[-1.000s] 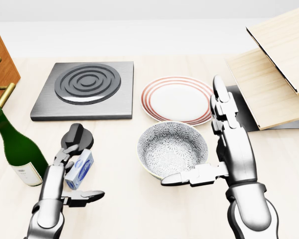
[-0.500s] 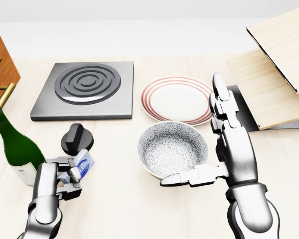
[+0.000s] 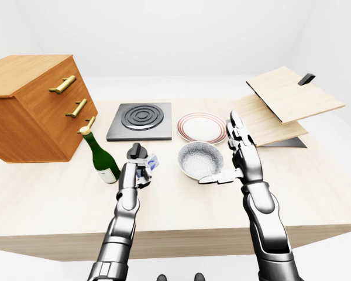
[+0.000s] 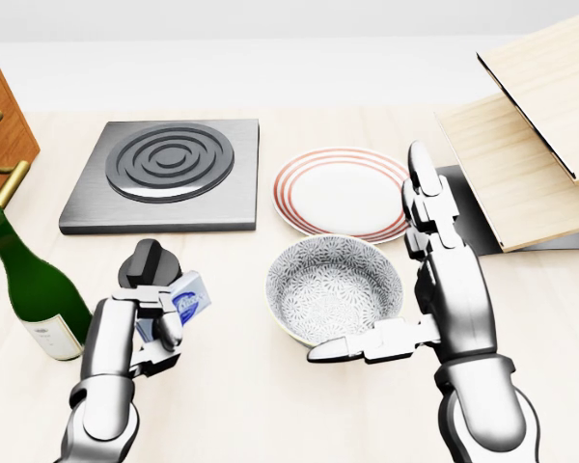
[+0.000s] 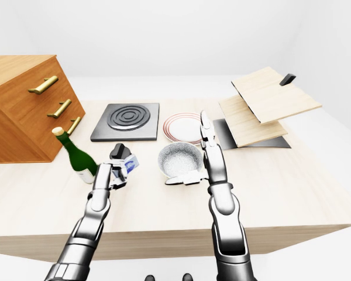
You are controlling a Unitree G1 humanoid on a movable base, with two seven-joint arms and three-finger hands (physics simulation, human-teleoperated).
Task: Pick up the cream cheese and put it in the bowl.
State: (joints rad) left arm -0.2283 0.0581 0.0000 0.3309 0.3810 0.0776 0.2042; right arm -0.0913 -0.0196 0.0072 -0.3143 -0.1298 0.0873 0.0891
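Our left hand (image 4: 140, 328) pinches the cream cheese (image 4: 186, 299), its fingers closed round the small blue-and-white pack, tilted and held just left of the bowl (image 4: 334, 287) in the head view. Our right hand (image 4: 434, 280) stands spread and upright at the bowl's right rim, thumb reaching under its lower edge. Beyond lie a black knob (image 4: 147, 262), a green bottle (image 4: 34, 285), the striped plate (image 4: 343, 191) and the stove plate (image 4: 164, 174)
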